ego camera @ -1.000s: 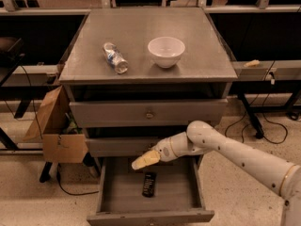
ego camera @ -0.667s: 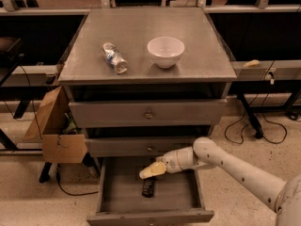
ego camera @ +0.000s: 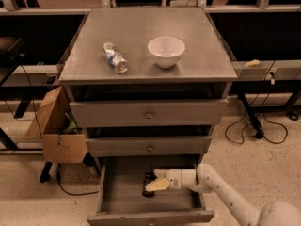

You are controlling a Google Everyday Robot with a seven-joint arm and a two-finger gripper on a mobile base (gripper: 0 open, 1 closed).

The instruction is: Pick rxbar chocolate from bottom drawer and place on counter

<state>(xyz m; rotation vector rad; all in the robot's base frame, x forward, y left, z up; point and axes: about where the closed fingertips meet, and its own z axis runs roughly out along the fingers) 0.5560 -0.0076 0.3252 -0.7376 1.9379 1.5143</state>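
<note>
Small flat black wrapped rxbar chocolate (ego camera: 147, 190), lying on the floor of the pulled-out grey wooden bottom drawer (ego camera: 120, 189), near its middle. Right at its right edge, the pale-tipped gripper (ego camera: 156, 182) of the white robot arm (ego camera: 221, 192), reaching in from the right; the jaws stand open. Up on the flat grey counter (ego camera: 197, 55), a round white bowl (ego camera: 166, 51) and a clear plastic bottle (ego camera: 114, 57) on its side, slightly apart.

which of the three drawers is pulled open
The bottom drawer, the lowest and deepest, is pulled out; the top drawer and middle drawer are shut. The claw is inside it, at the rxbar chocolate.
</note>
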